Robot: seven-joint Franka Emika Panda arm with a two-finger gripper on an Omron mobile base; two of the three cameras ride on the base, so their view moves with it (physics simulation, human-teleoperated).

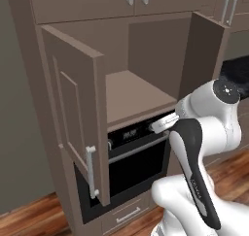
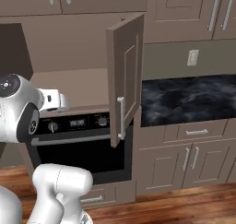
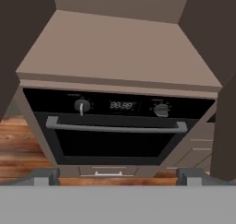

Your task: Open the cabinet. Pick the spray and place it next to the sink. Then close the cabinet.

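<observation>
The tall grey-brown shaker cabinet (image 1: 78, 109) stands with both doors swung open above the black oven (image 3: 120, 131); the claw (image 3: 118, 176) gapes wide, holding nothing.

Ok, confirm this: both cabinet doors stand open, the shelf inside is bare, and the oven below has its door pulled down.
One thing is wrong: the oven door is shut, its bar handle flat against the front, as the hand view shows. The rest holds: both doors of the cabinet stand open, and the shelf is bare.

From here the right cabinet door is cropped at 3 o'clock; left cabinet door (image 3: 18, 43) is cropped at 9 o'clock.
</observation>
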